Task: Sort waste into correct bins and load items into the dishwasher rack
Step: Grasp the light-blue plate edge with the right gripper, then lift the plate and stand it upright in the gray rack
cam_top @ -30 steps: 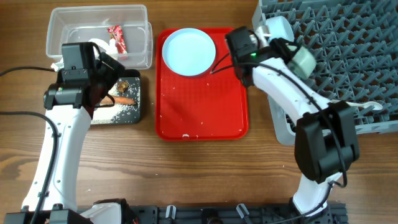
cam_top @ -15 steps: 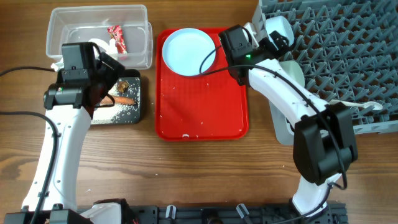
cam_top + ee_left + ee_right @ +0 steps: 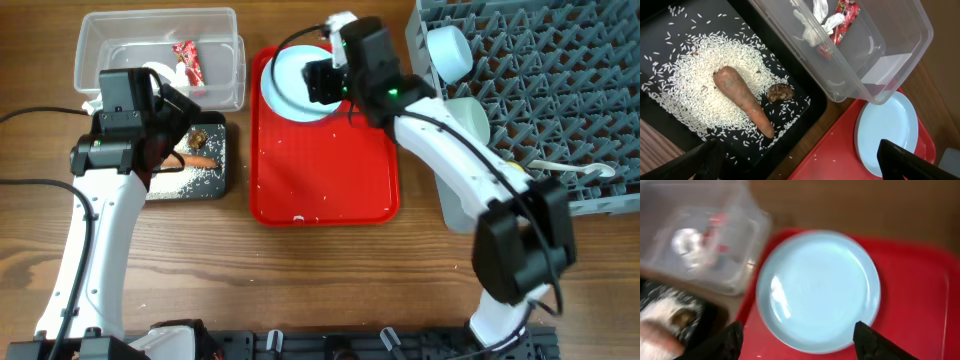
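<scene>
My right gripper (image 3: 322,80) (image 3: 802,347) is open and empty, spread well above the pale blue plate (image 3: 290,90) (image 3: 817,287) at the back of the red tray (image 3: 325,160). My left gripper (image 3: 172,128) (image 3: 800,170) is open and empty over the black tub (image 3: 220,175), which holds rice (image 3: 690,85), the carrot (image 3: 742,100) and a brown scrap (image 3: 780,92). The clear tub (image 3: 225,30) holds the red wrapper (image 3: 187,60) and tissue (image 3: 812,22). The grey rack (image 3: 560,80) holds two pale blue bowls (image 3: 448,48) and the white spoon (image 3: 570,170).
A few rice grains lie on the red tray (image 3: 840,155). The rack's near left corner (image 3: 455,215) sits under my right arm. Bare wooden table lies in front of the tray and tubs.
My right gripper has swung left from the rack's edge to over the plate on the tray. My left arm has not moved.
</scene>
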{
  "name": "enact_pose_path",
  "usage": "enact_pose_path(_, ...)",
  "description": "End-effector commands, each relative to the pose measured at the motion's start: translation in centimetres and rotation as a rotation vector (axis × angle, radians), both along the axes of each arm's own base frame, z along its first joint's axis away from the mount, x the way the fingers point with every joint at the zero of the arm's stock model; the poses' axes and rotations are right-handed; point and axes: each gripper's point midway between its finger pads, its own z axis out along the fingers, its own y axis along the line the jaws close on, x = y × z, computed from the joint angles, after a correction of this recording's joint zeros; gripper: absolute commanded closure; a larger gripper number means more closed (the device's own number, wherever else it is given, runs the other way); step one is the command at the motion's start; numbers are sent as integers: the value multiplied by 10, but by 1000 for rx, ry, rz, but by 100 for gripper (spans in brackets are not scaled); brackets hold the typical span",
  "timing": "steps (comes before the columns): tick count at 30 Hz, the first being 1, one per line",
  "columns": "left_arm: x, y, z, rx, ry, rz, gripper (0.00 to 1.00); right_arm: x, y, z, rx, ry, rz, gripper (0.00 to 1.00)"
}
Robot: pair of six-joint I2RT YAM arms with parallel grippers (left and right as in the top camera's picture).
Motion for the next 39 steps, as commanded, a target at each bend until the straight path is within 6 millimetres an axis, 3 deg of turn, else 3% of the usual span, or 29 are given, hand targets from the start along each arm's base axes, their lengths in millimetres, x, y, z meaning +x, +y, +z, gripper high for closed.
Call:
enact_pose_path(1,0,-1,-2,7,6,-8,0,11,-32,-65,64,168,-432,44)
enact_pose_path(4,0,-1,-2,7,6,-8,0,6,-32,-100,23,222,-451,57)
enact_pose_path(8,0,-1,-2,7,5,-8,0,5,-33,-106,43,244,-490,77)
enact_pose_path(12,0,-1,-2,7,6,-8,0,2,-33,-113,34,263,-488,81)
enact_pose_path(18,0,-1,-2,7,6,-8,0,-5,-18,-144,95,356,-475,81)
enact_pose_path(22,0,-1,-2,7,5,-8,0,-5,-16,-146,101,362,-464,81)
enact_pose_path(23,0,-1,-2,7,6,-8,0,-7,-15,-147,101,374,-458,83)
enact_pose_path(25,0,-1,-2,7,6,-8,0,-15,-10,-149,116,417,-432,96)
enact_pose_path(28,0,-1,-2,7,5,-8,0,-26,-2,-151,142,484,-391,96)
enact_pose_path(30,0,-1,-2,7,6,-8,0,-28,0,-147,161,503,-374,96)
enact_pose_path(34,0,-1,-2,7,6,-8,0,-29,-20,-122,102,475,-314,96)
enact_pose_path(39,0,-1,-2,7,6,-9,0,-13,-69,-48,8,288,-277,96)
